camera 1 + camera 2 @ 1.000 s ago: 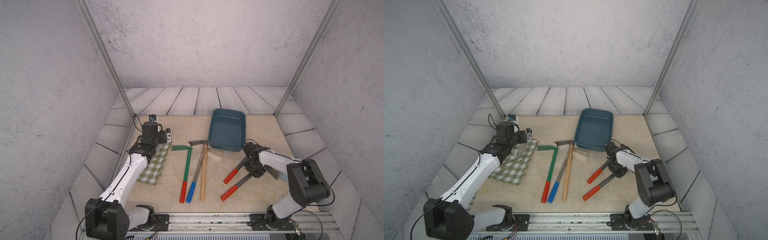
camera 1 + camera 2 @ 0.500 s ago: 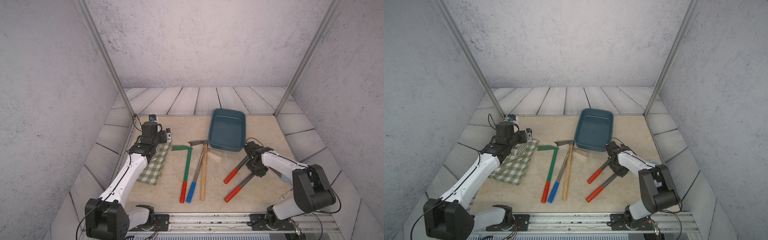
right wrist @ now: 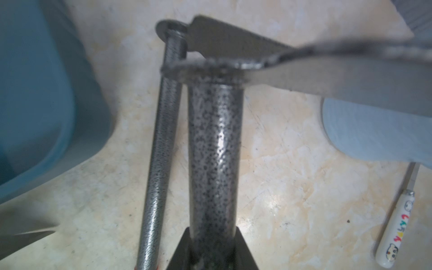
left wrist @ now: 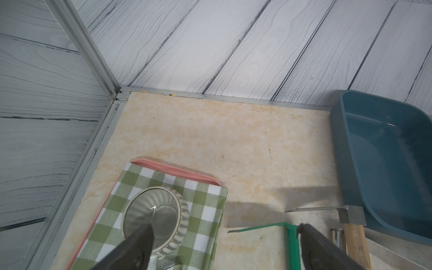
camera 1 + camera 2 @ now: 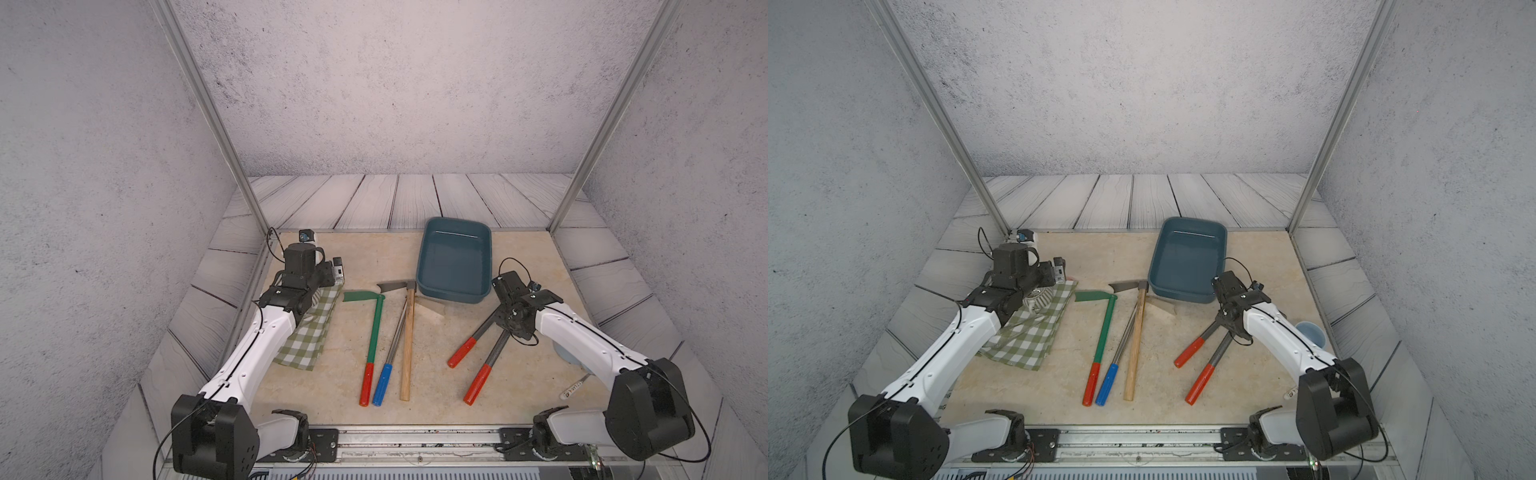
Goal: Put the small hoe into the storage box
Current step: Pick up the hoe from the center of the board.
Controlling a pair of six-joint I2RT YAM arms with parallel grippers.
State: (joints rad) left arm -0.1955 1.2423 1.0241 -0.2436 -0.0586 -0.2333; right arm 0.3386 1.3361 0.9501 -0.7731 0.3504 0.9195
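Observation:
The small hoe [image 5: 492,357] has a speckled dark grey handle with a red grip and is held slanted above the right of the table. My right gripper [image 5: 510,328] is shut on its handle near the head. In the right wrist view the handle [image 3: 214,152] runs out from between the jaws to the grey blade [image 3: 315,77]. The teal storage box [image 5: 453,296] [image 5: 1183,296] stands just beyond it, with nothing inside. My left gripper [image 5: 330,274] hangs open at the left over a checked cloth, holding nothing. Its dark fingers [image 4: 140,243] stand wide apart.
A thinner red-gripped tool [image 5: 471,343] lies beside the held one. A green hoe [image 5: 374,332], a blue-gripped tool [image 5: 392,345] and a wooden-handled pick [image 5: 408,340] lie mid-table. A ribbed cup [image 4: 155,215] sits on the checked cloth [image 5: 309,336]. At the right lie a light blue cup [image 5: 1310,332] and a white-handled knife [image 3: 395,229].
My right gripper has closed on the small hoe's handle, and the right arm has risen. The hoe's red end has shifted slightly right. The left arm has not moved.

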